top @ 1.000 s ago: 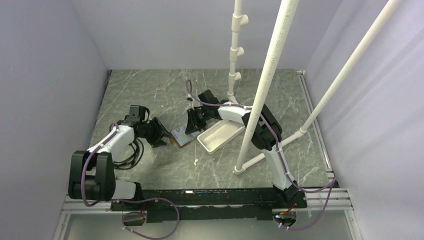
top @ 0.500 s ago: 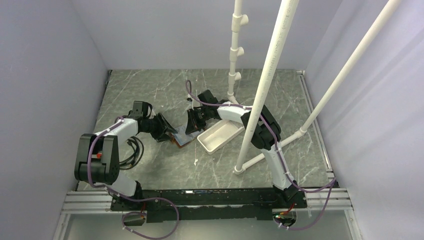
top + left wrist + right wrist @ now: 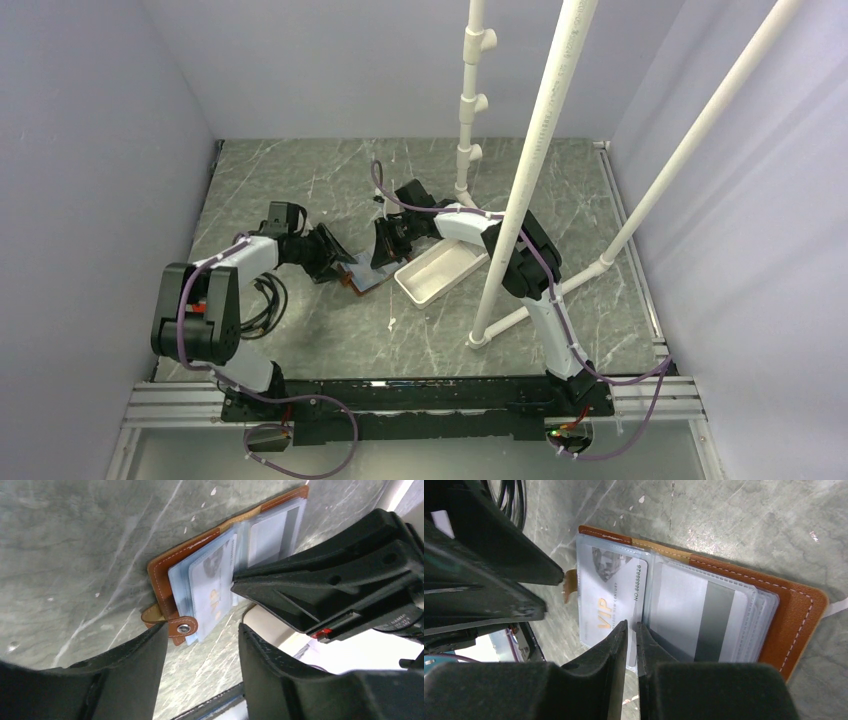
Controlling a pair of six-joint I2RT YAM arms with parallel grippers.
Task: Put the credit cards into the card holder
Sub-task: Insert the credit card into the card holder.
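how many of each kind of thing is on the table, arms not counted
brown leather folding card holder: 1
plastic cards showing in its clear sleeves, pale VIP card and dark-striped card: 2
long white plastic tray: 1
total: 4

The brown leather card holder (image 3: 362, 275) lies open on the grey marbled tabletop (image 3: 420, 335), a pale plastic card (image 3: 611, 597) inside, the long white tray (image 3: 440, 270) just right of it.

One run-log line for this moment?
card holder: open | VIP card: sleeved | right tool: nearly shut at sleeves | left tool: open
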